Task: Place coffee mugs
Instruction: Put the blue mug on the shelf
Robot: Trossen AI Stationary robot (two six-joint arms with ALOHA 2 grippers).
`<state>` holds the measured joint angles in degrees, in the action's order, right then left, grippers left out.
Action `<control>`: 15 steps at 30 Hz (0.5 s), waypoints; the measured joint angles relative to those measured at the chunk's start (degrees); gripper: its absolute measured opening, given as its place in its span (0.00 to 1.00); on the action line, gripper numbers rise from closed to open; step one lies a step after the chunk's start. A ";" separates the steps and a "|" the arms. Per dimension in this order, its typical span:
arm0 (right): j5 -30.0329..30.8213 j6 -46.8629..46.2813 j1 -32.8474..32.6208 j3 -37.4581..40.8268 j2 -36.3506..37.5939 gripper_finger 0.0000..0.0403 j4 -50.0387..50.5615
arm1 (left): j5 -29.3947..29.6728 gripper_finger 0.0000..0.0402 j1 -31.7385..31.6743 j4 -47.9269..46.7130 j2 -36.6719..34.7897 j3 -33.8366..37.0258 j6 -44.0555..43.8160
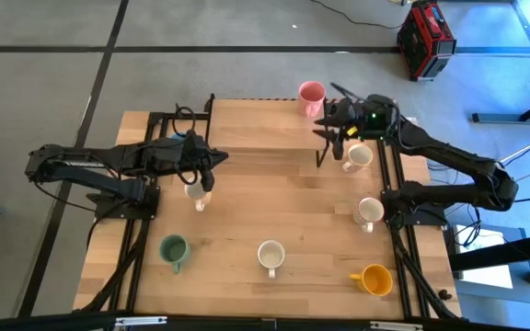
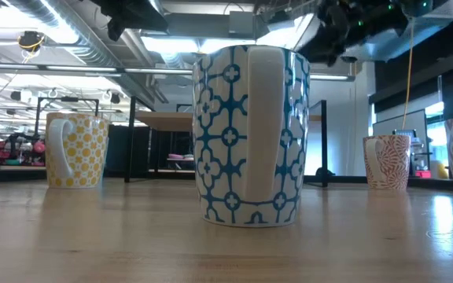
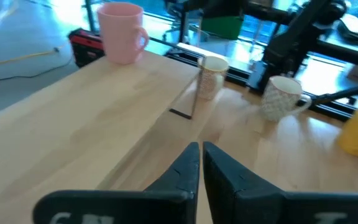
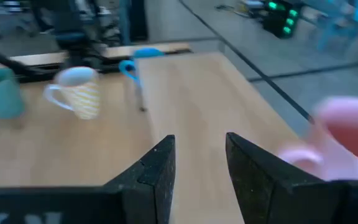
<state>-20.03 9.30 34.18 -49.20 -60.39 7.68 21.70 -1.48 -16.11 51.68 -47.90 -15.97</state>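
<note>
Several coffee mugs stand upright on the wooden table (image 1: 247, 147). A pink mug (image 1: 311, 97) is at the far edge. Two cream mugs (image 1: 359, 156) (image 1: 370, 211) and an orange mug (image 1: 374, 279) line the right side. Another cream mug (image 1: 270, 255) and a green mug (image 1: 173, 248) stand near the front, and a yellow-patterned one (image 1: 197, 193) at the left. My left gripper (image 3: 199, 146) hovers shut above the yellow-patterned mug, holding nothing. My right gripper (image 4: 201, 138) is open and empty, in the air just beside the pink mug (image 4: 347, 134).
Black frame rails run along the table's left and right sides. Thin dark upright posts stand at the far left (image 1: 212, 103) and beside the right gripper (image 1: 320, 152). A red box (image 1: 425, 37) sits on the floor beyond the table. Bare wood lies across the table's middle.
</note>
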 joint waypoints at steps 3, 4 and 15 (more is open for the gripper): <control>2.20 -0.12 -6.41 -0.72 -0.10 0.33 0.30 | 1.50 0.13 0.00 -0.03 0.00 0.00 -0.02; 2.68 -0.37 -8.75 -0.95 -0.10 0.33 0.28 | 1.54 0.16 0.00 -0.04 0.00 0.00 -0.20; 20.32 -7.59 -31.25 -1.17 -0.12 0.33 0.37 | -7.34 0.43 0.09 -1.17 -0.02 0.00 -3.43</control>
<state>0.28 1.71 2.92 -50.37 -60.51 8.05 14.35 -1.39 -17.28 51.66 -47.90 -19.40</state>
